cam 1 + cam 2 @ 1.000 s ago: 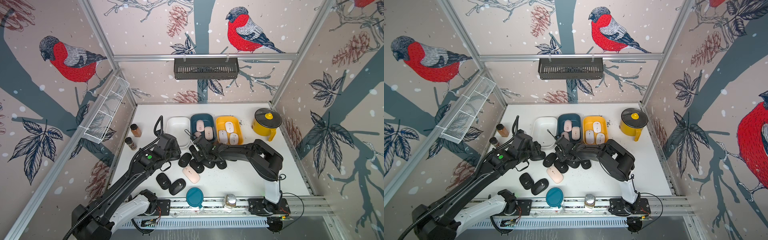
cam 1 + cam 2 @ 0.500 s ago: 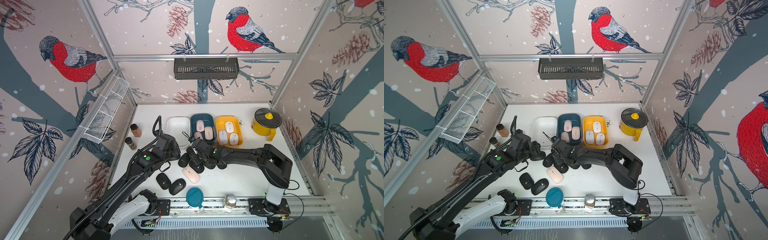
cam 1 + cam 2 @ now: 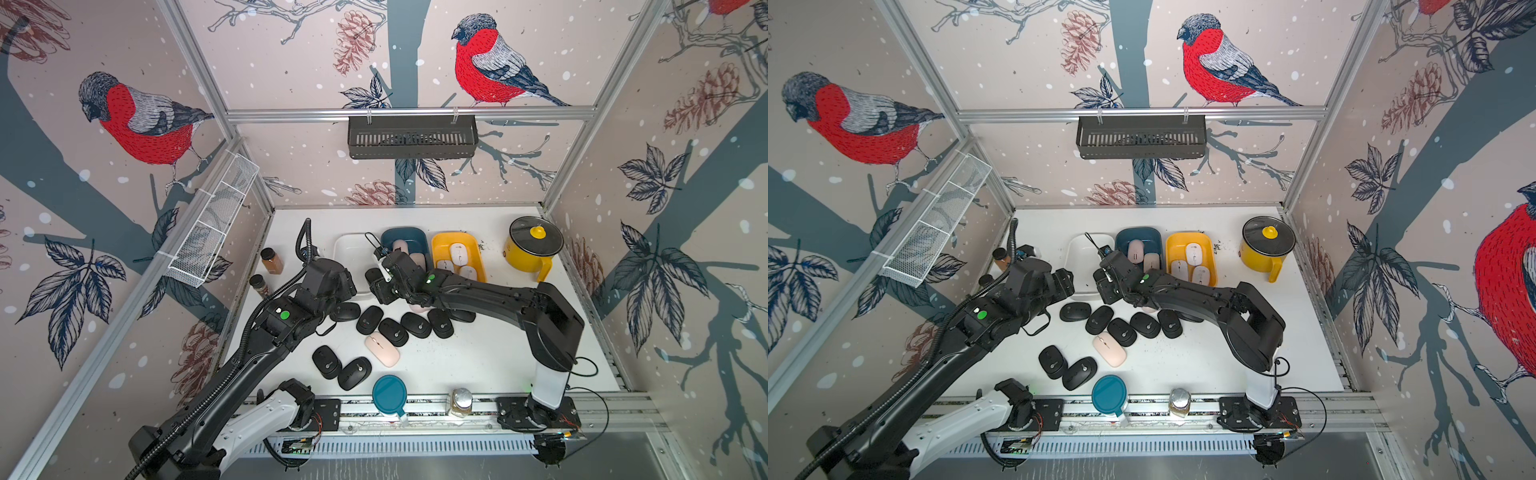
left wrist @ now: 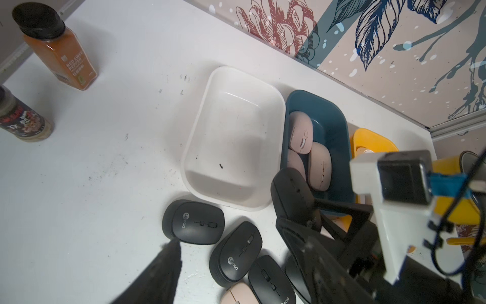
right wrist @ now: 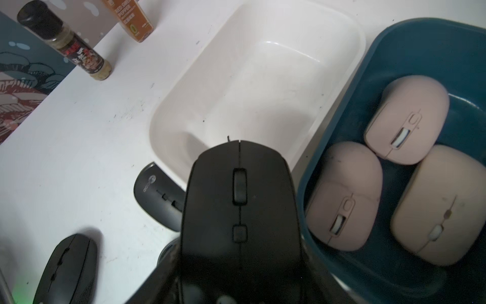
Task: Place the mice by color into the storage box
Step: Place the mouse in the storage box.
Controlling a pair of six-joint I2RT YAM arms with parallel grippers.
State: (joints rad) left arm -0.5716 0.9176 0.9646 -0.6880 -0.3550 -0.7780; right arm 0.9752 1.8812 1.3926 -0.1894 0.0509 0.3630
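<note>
Right end effector [image 3: 382,286] grasps a black mouse [image 5: 240,205] over the white bin [image 5: 276,86] edge. Left end effector [image 3: 347,286] is beside that bin; it is not clenched.

Near the right claw [image 3: 379,284]: nine black mice [image 3: 370,320], at least four pink mice [image 3: 382,349], three white mice [image 3: 457,252], three bins [image 3: 353,253].

The white bin [image 4: 231,136] lies open from above and from the bare counter [image 4: 105,171] toward the spice jars [image 4: 63,55], but the blue bin [image 4: 315,105] stands just beside its other flank, black mice [image 4: 193,222] crowd its near rim, and the right tool [image 4: 299,221], clamped on a black mouse [image 4: 289,192], hangs at that rim's blue-bin end.
</note>
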